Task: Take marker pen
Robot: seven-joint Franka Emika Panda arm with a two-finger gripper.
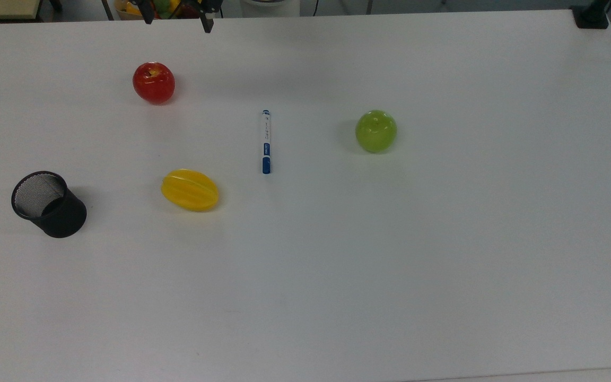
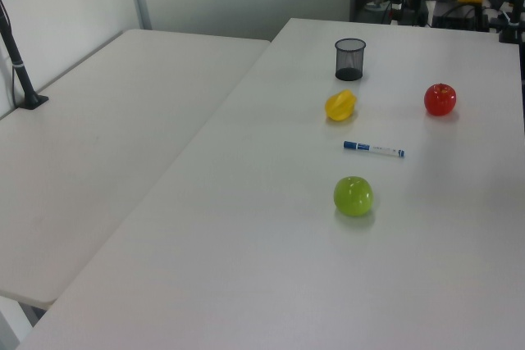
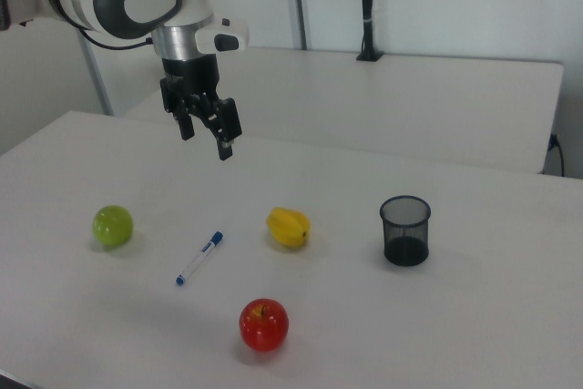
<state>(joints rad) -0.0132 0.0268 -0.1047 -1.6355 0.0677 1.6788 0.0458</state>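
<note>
Pen: your slim white marker pen with blue cap (image 1: 266,141) lies flat on the white desk (image 1: 443,239)
Tool: your black two-finger tool (image 3: 204,137) hangs released, high above it

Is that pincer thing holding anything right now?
Nothing. The pincer hangs open and empty above the table, while the marker pen lies flat below.

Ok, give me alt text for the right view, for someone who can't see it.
A robot arm's open gripper hangs in the air above a white table, empty. Below it lie a marker pen, a green apple, a yellow fruit, a red apple and a black mesh cup.
</note>
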